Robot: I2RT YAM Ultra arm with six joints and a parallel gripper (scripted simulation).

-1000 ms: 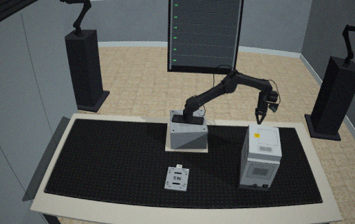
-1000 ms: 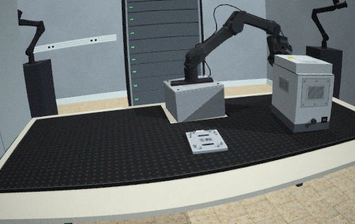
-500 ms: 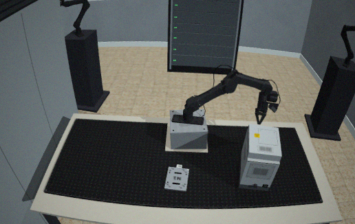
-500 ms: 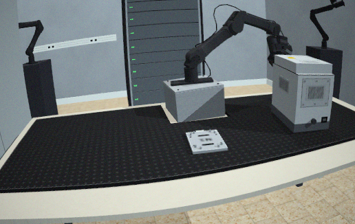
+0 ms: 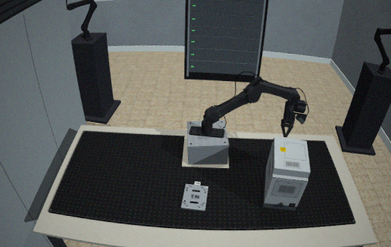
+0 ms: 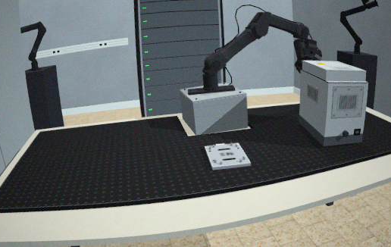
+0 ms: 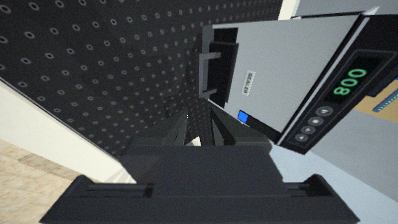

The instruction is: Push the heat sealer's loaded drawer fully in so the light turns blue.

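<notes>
The white heat sealer [image 5: 287, 170] [image 6: 333, 102] [image 7: 285, 60] stands upright at the right of the black mat, with its drawer side facing the back. In the wrist view its drawer handle [image 7: 209, 72] sits close against the face and the drawer looks pushed in. A small light [image 7: 243, 116] glows blue, and the display [image 7: 350, 82] reads 008. My gripper [image 5: 285, 132] [image 6: 298, 68] [image 7: 199, 111] hangs just behind the sealer's upper back edge, fingers nearly together and empty, clear of the handle. The plate, sheet and frame are hidden inside.
The arm's grey base box [image 5: 208, 149] [image 6: 213, 110] stands at mid-back. A small grey fixture plate [image 5: 195, 197] [image 6: 225, 157] lies flat in front of it. The table's back edge [image 7: 50, 130] runs close behind the sealer. Black camera pillars [image 5: 92, 72] stand on the floor.
</notes>
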